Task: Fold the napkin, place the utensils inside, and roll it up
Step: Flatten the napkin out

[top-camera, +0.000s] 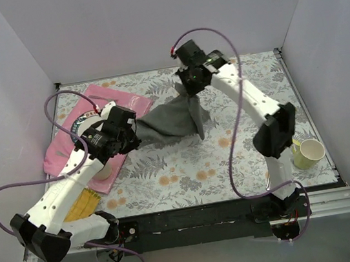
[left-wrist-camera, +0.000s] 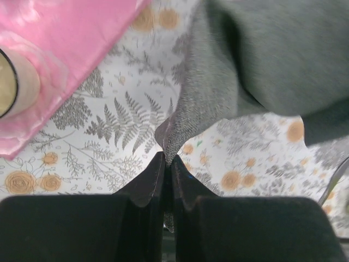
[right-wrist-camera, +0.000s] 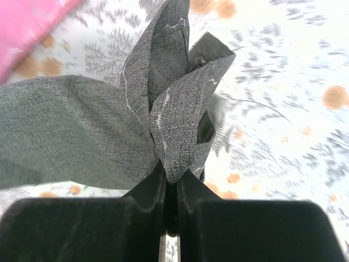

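Observation:
The dark grey napkin (top-camera: 170,122) hangs stretched above the floral table between both grippers. My left gripper (top-camera: 130,136) is shut on its left corner; the left wrist view shows the cloth (left-wrist-camera: 262,60) pinched between the black fingers (left-wrist-camera: 147,180). My right gripper (top-camera: 190,88) is shut on the bunched far corner; the right wrist view shows folds of the napkin (right-wrist-camera: 174,120) rising from the shut fingers (right-wrist-camera: 147,191). No utensils show in any view.
A pink placemat (top-camera: 103,108) lies at the back left with a plate (top-camera: 83,125) and a cup (left-wrist-camera: 13,82) on it. A yellow object (top-camera: 81,206) lies near the left arm. A pale yellow mug (top-camera: 308,152) stands at the right edge.

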Controlling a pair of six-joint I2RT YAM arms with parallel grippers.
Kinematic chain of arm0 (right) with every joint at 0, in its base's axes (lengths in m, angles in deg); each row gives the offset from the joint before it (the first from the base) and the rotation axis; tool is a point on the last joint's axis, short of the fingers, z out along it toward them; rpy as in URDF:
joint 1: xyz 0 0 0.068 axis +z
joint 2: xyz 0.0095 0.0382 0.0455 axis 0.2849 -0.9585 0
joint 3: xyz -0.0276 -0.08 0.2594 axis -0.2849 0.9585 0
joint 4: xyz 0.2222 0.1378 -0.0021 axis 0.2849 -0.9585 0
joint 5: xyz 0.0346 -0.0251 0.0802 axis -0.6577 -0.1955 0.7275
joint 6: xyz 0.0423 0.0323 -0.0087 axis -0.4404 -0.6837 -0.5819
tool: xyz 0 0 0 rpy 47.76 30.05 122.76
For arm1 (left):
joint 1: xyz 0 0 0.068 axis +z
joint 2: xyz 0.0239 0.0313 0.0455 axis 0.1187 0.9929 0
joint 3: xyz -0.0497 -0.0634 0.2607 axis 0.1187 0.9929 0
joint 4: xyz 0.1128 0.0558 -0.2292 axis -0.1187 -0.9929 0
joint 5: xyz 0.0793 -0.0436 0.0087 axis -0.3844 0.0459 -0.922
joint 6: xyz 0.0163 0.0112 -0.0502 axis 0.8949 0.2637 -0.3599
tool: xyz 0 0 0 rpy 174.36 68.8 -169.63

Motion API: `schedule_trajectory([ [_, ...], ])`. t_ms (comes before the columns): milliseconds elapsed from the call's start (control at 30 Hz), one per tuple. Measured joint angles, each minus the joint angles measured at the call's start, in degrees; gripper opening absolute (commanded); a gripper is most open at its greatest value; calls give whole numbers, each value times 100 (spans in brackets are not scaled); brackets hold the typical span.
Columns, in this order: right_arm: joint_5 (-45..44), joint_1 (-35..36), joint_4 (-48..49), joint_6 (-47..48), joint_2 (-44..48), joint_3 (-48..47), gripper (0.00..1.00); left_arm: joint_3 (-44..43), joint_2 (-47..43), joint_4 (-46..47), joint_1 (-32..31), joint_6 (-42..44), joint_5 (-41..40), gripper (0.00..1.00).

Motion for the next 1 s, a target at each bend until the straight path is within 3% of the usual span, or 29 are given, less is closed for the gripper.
schedule_trajectory([
  [167, 177, -404, -219, -219, 1816, 448, 1, -442, -553, -44, 39, -170, -621, 0],
  [400, 1565, -317, -577, -710, 3532, 1777, 2, -450, -1947, 442, 42, -31, -776, 0],
  [467, 1930, -398, -608, -861, 3491, 1985, 13, -398, -2201, 503, 42, -15, -767, 0],
  [500, 2146, -527, -623, -946, 3353, 2011, 22, -393, -2234, 498, 42, -15, -730, 0],
  [533, 2326, -686, -579, -1019, 3136, 2011, 40, -393, -2188, 509, 48, -15, -664, 0],
  [567, 2664, -1202, -247, -1202, 2264, 2061, 72, -387, -1738, 498, 55, -15, -422, 0],
  [667, 2684, -1497, -496, -1147, 1486, 1786, 88, -380, -1200, 450, 55, -20, -146, 0],
  [733, 2529, -1648, -457, -1001, 824, 1517, 89, -345, -621, 455, 57, -17, 122, 0],
  [833, 2245, -1762, -487, -796, 638, 1851, 91, -168, -15, 422, 55, -17, 413, 0],
  [1000, 2389, -1742, 59, -535, 2015, 4039, 89, 81, -52, 339, 57, -17, 654, 0],
])
